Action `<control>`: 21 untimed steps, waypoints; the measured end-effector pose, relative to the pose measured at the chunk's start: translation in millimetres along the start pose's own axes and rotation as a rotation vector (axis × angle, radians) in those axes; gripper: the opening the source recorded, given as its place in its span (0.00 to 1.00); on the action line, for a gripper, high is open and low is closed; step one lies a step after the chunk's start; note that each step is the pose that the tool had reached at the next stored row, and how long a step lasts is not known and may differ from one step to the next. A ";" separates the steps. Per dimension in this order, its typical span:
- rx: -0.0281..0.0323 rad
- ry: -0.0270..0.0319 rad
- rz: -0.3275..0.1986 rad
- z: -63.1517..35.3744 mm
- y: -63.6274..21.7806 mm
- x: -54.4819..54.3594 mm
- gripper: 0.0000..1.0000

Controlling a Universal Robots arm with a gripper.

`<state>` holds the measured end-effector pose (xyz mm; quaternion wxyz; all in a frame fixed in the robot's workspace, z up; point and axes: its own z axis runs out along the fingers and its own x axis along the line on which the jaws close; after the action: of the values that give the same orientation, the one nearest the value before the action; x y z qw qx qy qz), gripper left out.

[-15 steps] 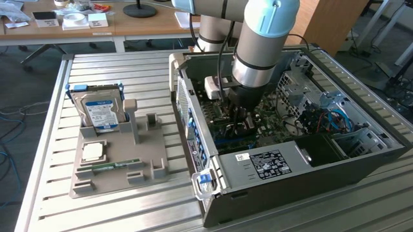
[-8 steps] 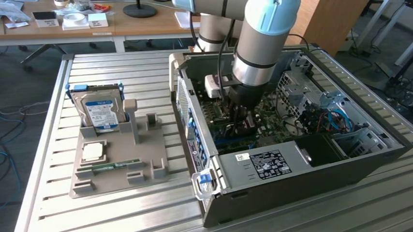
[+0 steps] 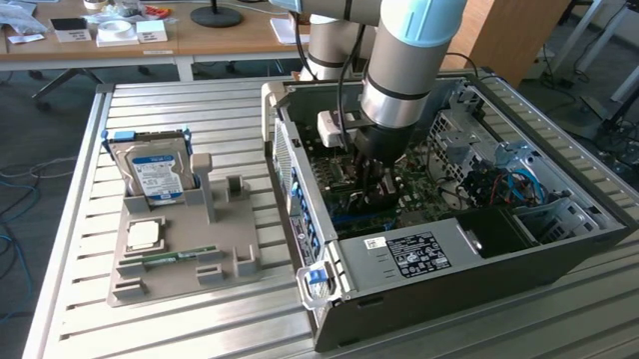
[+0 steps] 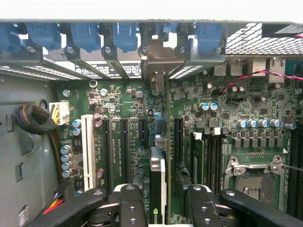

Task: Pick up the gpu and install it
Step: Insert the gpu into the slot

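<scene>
Tool (image 4: 158, 198) part open around gpu (image 4: 157, 175) — card standing edge-down in motherboard (image 4: 137, 113) slot, bracket toward case (image 3: 499, 262) rear for seating.

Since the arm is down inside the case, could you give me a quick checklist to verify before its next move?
1. gpu between the gripper fingers, standing edge-on: ok.
2. Card's end bracket at the rear slot opening: ok.
3. Card fully seated in the motherboard slot: cannot tell.
4. Cable bundle apart from the card: ok.
5. Hard drive upright in the parts holder: ok.
</scene>
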<state>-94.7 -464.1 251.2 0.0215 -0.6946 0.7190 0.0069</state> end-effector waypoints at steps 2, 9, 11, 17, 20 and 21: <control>-0.0001 0.0002 0.000 -0.1 0.0 0.0 0.40; -0.0001 0.0002 0.000 -0.1 0.0 0.0 0.38; -0.0002 0.0006 0.000 -0.2 0.0 0.1 0.27; -0.0001 0.0003 0.000 -0.1 0.0 0.0 0.26; -0.0001 0.0002 0.000 -0.1 0.0 0.0 0.26; -0.0001 0.0002 0.000 -0.1 0.0 0.0 0.26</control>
<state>-94.7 -464.1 251.3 0.0214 -0.6946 0.7190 0.0069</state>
